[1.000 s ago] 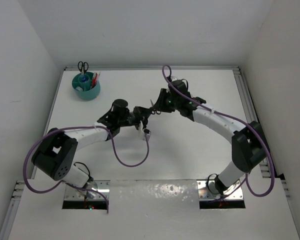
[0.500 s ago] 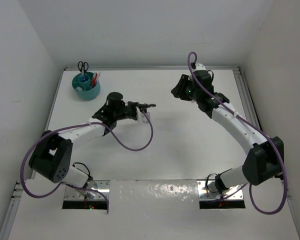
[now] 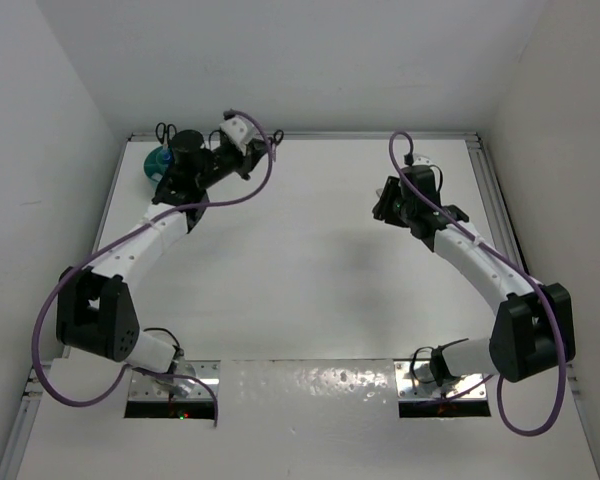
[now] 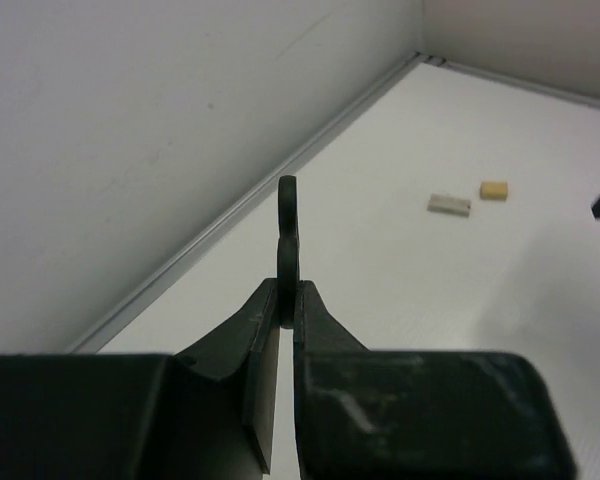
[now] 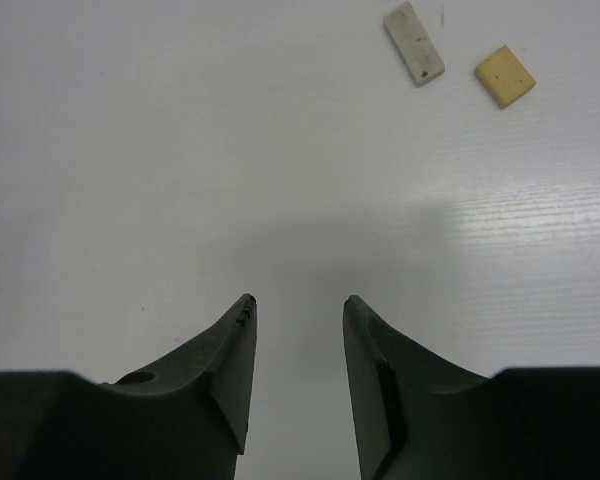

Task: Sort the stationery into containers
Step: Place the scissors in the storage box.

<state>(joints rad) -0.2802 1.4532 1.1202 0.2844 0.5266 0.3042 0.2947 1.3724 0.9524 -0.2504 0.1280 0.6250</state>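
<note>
Δ since 1.0 s ago: the 2 arms met over mid-worktop (image 3: 310, 270) then; they are now well apart.

Left claw (image 4: 290, 300) has swung from centre to the rear-left, close to the back wall (image 4: 130, 120). Its arm now partly covers the teal organiser (image 3: 156, 160). It carried the black scissors (image 4: 288, 215) along. This is probably the item seen in it 0.5 s ago, though that view is too small to confirm.

Right claw (image 5: 300, 300) has pulled back right of centre. It sits slightly nearer than 0.5 s ago, jaws parted, nothing between them.
</note>
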